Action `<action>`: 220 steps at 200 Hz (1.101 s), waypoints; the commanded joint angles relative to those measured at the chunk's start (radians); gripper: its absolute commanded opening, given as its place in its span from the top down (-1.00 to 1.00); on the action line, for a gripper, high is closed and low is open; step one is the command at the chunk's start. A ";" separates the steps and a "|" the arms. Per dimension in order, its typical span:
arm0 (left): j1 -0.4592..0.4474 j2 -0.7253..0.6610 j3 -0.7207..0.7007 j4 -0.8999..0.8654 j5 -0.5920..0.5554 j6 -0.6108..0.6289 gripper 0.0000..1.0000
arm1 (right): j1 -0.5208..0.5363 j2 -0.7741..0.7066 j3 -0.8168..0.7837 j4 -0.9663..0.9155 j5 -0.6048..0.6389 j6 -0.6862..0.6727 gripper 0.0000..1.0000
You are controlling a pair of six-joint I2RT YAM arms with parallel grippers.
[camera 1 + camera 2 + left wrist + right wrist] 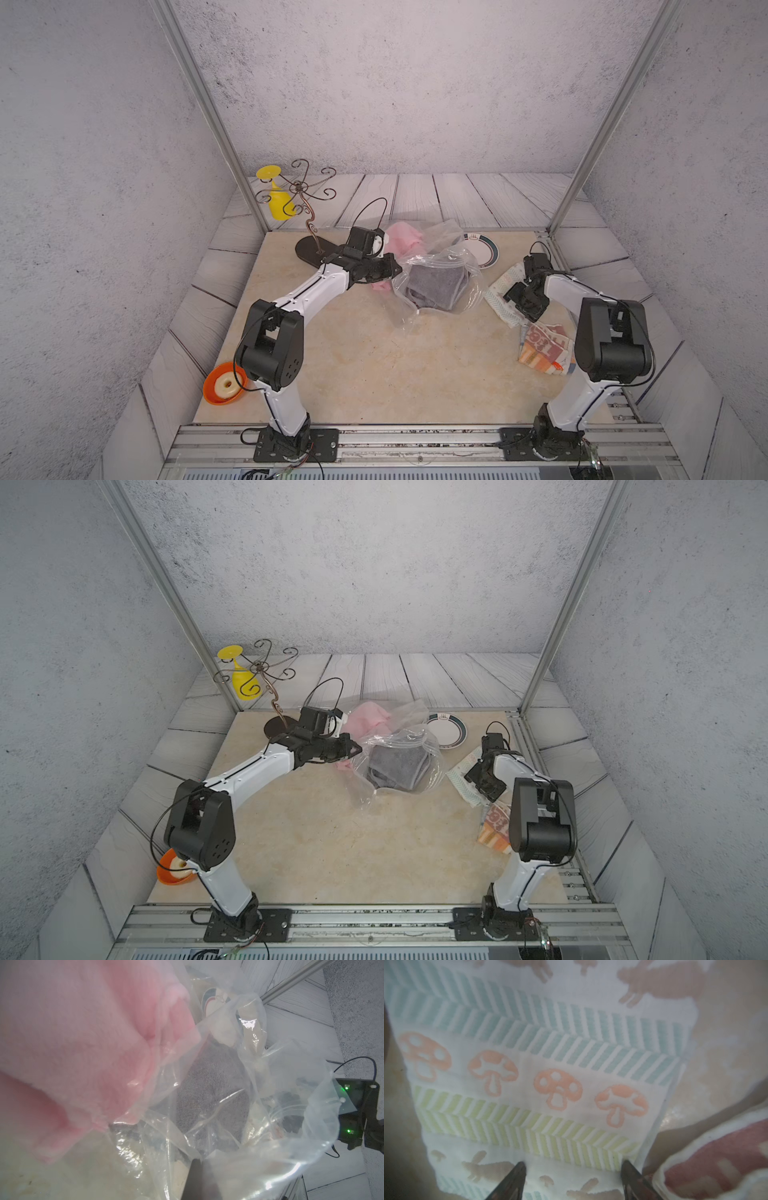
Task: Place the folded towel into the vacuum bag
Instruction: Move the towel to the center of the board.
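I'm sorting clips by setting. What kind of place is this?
Probably a robot lab cell, not a home: two arms bolted to an aluminium rail, printed wall panels in a metal frame, plus towels and a plate.

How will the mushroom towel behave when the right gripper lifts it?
Probably floppy: the mushroom towel is soft cloth lying flat, so it should sag and may unfold. Its looped weave looks grippy, so slipping seems unlikely. With the right gripper open above it, a pinch might catch only the top layer.
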 commanded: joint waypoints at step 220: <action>0.020 0.005 0.014 -0.028 -0.055 -0.003 1.00 | 0.033 -0.189 -0.194 0.077 -0.278 0.314 -0.72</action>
